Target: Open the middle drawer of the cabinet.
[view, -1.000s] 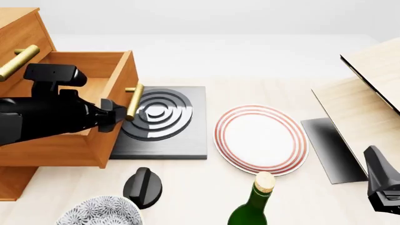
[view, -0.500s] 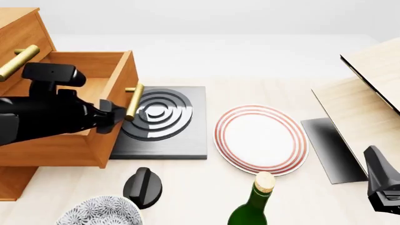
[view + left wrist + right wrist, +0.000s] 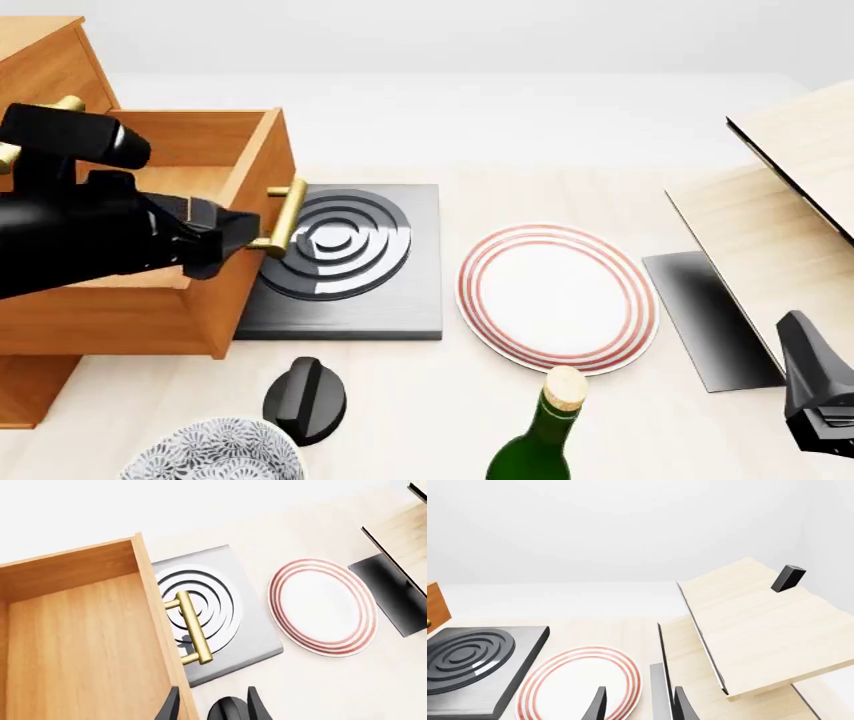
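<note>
Since a second ago the left gripper (image 3: 238, 240) has let go of the handle (image 3: 286, 217) and lifted back and up over the drawer (image 3: 200, 180); the arm's camera block now sits higher, hiding the top drawer's handle. The drawer itself has not shifted. It stands pulled well out of the cabinet (image 3: 40, 60), its front hanging over the edge of the hob (image 3: 350, 262), its inside bare in the left wrist view.

The left gripper's fingers (image 3: 169, 707) are spread apart, holding nothing, and straddle the drawer's front wall in that view. That is the main risk: if the arm drops or swings sideways from here, a finger could catch the front wall or the handle and shove the drawer back in, undoing the task, which looks done.

The knob (image 3: 304, 398), the bowl (image 3: 214, 452) and the bottle (image 3: 541, 430) stand near the arm's way home, so a low retreat might knock them.

The right gripper (image 3: 639, 705) hangs parked, fingers apart and empty, near the plate (image 3: 558, 296) and the pale board (image 3: 787, 200).
</note>
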{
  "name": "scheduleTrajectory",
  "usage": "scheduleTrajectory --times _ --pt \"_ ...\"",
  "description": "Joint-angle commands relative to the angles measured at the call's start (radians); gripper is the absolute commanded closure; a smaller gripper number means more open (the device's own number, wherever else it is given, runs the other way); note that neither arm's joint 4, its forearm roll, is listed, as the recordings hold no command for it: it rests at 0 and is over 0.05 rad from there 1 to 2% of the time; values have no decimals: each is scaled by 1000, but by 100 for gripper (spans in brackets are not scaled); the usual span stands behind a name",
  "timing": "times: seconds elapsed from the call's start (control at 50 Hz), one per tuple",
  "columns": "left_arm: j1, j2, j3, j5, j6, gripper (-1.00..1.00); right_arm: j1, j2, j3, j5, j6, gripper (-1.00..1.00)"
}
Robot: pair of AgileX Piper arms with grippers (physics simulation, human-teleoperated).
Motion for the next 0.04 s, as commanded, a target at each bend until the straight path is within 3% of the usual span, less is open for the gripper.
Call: scheduleTrajectory --times 0.02,0.04 --pt "-58 -42 -27 18 44 -100 0 0 0 0 0 -100" --pt "-59 -43 -27 20 44 -100 0 0 0 0 0 -100"
